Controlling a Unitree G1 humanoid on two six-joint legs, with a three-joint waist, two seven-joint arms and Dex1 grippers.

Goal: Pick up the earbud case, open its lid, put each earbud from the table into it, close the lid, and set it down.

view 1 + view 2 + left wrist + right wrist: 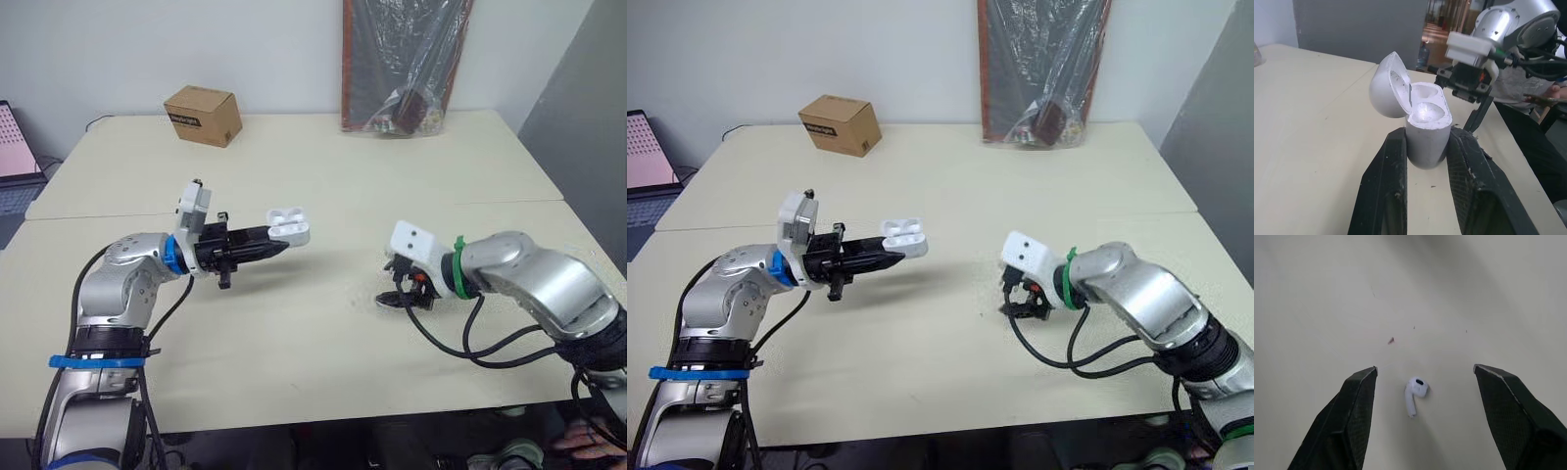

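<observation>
My left gripper (277, 238) is shut on the white earbud case (290, 225) and holds it above the table (294, 343), left of centre. The case's lid (1388, 85) is swung open, and two wells show in its top (1427, 105). To the right, my right gripper (396, 298) points down close to the table surface. In the right wrist view, a single white earbud (1414, 394) lies on the table between the two fingers of my right gripper (1424, 368), which stand wide open and do not touch it.
A brown cardboard box (203, 115) sits at the far left of the table. A plastic-wrapped dark board (402, 64) leans on the wall at the back. A laptop (15, 157) is at the left edge. A person's hand (1553, 92) shows beyond the right arm.
</observation>
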